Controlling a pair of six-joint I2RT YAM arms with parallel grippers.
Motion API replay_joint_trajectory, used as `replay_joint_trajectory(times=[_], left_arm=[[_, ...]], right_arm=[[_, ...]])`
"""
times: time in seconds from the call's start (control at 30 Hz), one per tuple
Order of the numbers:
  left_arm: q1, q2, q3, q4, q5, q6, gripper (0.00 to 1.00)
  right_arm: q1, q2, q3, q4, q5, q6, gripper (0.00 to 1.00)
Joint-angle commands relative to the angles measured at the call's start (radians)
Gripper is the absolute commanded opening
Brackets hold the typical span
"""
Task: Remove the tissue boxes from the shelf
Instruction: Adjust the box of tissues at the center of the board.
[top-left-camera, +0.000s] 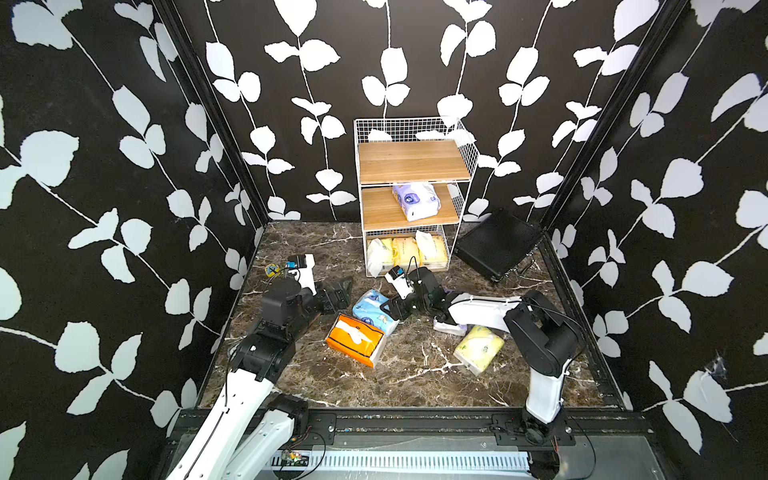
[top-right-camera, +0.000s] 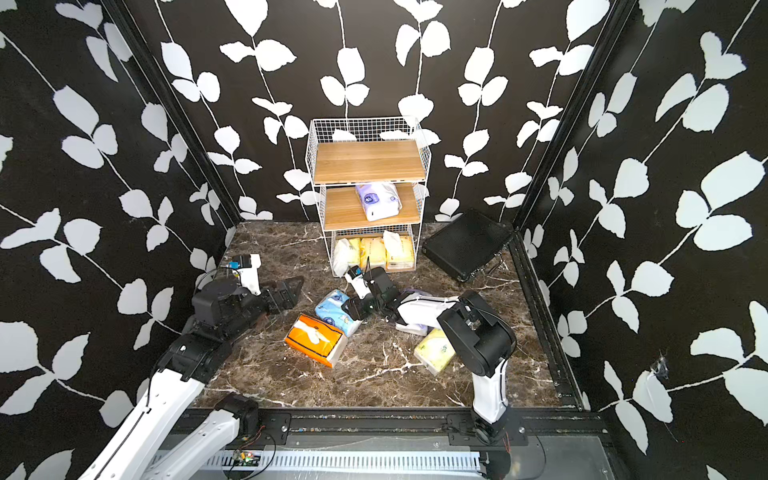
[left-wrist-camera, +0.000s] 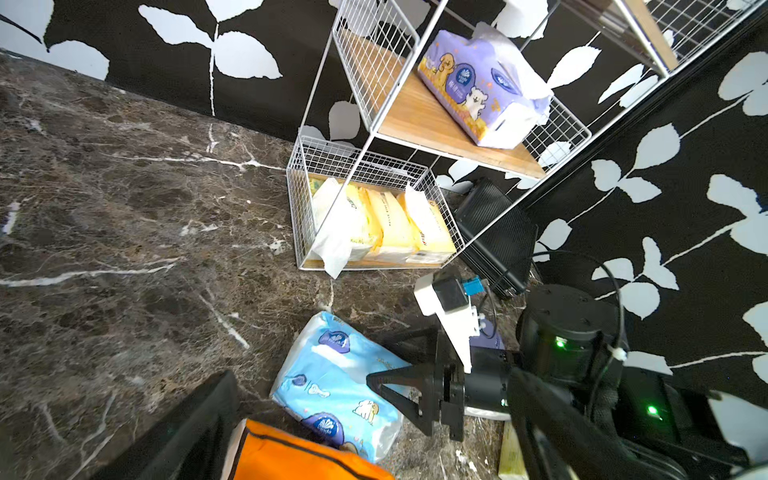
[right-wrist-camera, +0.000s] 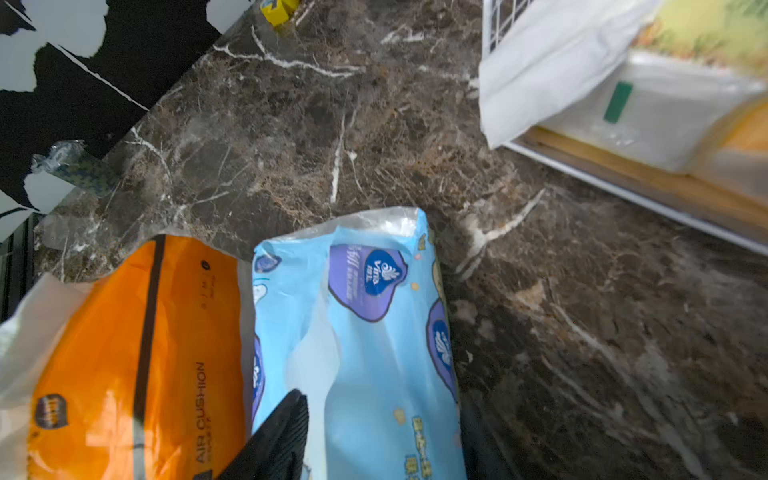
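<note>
The shelf (top-left-camera: 399, 162) stands at the back wall, its top board bare. A lavender pack (top-left-camera: 415, 200) lies on the middle board. Three pale yellow packs (top-left-camera: 405, 251) stand in the bottom tier. On the table lie a light blue pack (top-left-camera: 372, 309), the orange box (top-left-camera: 355, 338) against it and a pale yellow pack (top-left-camera: 478, 347). My right gripper (right-wrist-camera: 380, 403) is open, low over the light blue pack (right-wrist-camera: 357, 332), a finger on either side of its end. Left of these packs my left gripper (top-left-camera: 343, 293) hangs open and holds nothing.
A flat black ribbed case (top-left-camera: 496, 243) leans at the back right beside the shelf. Another pack (top-left-camera: 449, 328) is partly hidden under my right arm. A small yellow item (top-left-camera: 271, 270) lies by the left wall. Black rails edge the marble table.
</note>
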Motion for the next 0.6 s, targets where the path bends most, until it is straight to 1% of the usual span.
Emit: replay_joint_trajectory(times=[0.0,0.07,0.1,0.13,0.23,0.33,0.4,0.47,0.57], left_arm=[[-0.006,0.063,0.059,0.147,-0.015,-0.002,0.99],[-0.007,0.118,0.091,0.208,-0.021,0.011,0.99],[-0.007,0.149,0.11,0.243,-0.02,0.02,0.99],[-0.009,0.18,0.131,0.28,-0.012,0.032,0.99],[-0.012,0.295,0.197,0.384,-0.007,0.058,0.99],[-0.012,0.429,0.282,0.466,0.02,0.073,0.99],[-0.012,0.523,0.355,0.485,0.054,0.086,0.99],[-0.012,0.598,0.417,0.494,0.076,0.102,0.99],[-0.015,0.665,0.455,0.54,0.057,0.115,0.99]], right_arm=[[0.006,-0.163,-0.022,0.03,0.055,0.008,0.62],[0.004,-0.261,-0.053,0.007,0.128,0.0,0.64],[0.004,-0.338,-0.054,-0.027,0.174,-0.001,0.64],[-0.001,-0.384,-0.047,-0.07,0.218,0.005,0.64],[-0.027,-0.484,-0.027,-0.141,0.285,0.047,0.64],[-0.079,-0.556,-0.03,-0.15,0.28,0.131,0.63],[-0.109,-0.605,-0.049,-0.133,0.262,0.163,0.62],[-0.128,-0.647,-0.069,-0.124,0.254,0.167,0.62],[-0.146,-0.705,-0.091,-0.142,0.247,0.142,0.62]])
